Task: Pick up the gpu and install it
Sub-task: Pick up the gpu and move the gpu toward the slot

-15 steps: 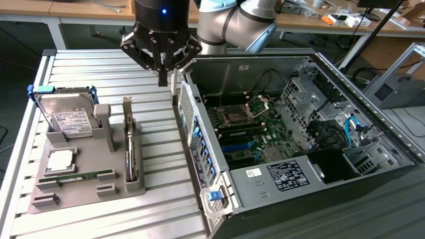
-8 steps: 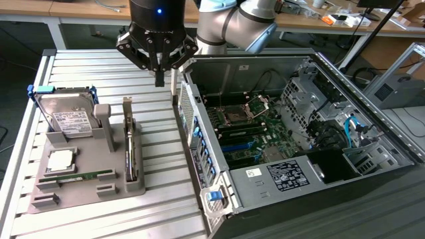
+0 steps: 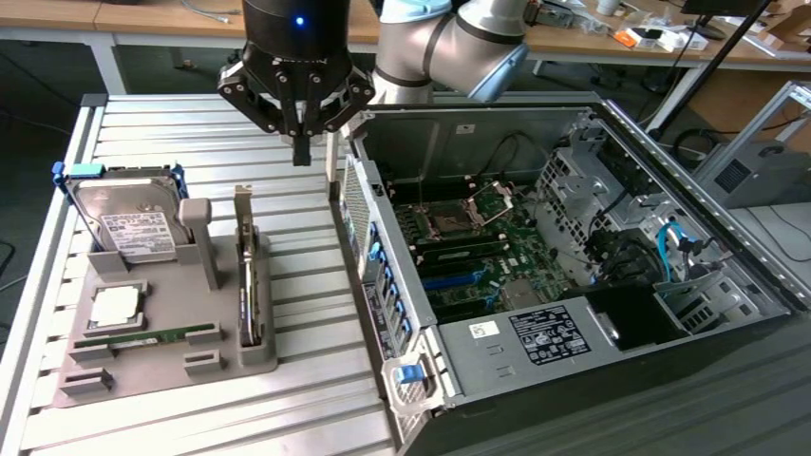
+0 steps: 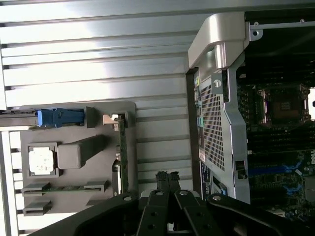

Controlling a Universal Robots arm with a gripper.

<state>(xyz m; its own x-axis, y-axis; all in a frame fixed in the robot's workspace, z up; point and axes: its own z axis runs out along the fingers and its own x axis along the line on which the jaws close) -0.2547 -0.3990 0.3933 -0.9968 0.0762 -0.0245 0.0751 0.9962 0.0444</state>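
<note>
Tabletop (image 3: pixel 190 133): ribbed metal, carrying everything I work on. Case (image 3: pixel 367 237): open, lying on its side at the exterior view's right, board facing up. I see no card seated in it yet. Holder (image 3: pixel 165 366): a grey tray at the exterior view's left, well apart from the case across a bare strip of tabletop. Drive (image 3: pixel 127 223): stands upright at the holder's far end. Gpu (image 3: pixel 250 285): stands on edge in the holder's slot nearest the case, its pale bracket at the far end. It is untouched.

Hand (image 3: pixel 302 152): fingers pressed together, holding nothing. It hangs above the bare strip between holder and case, close to the case's rear corner.

Step in hand, as I judge it: the pick-up, with the grasp not yet made. Taking the gpu calls for the fingers to part and line up over its upper edge.

Relation: the gpu lies below the hand, toward the exterior view's left and nearer that camera. In the wrist view it appears edge-on, beside the fingertips and clear of them.
</note>
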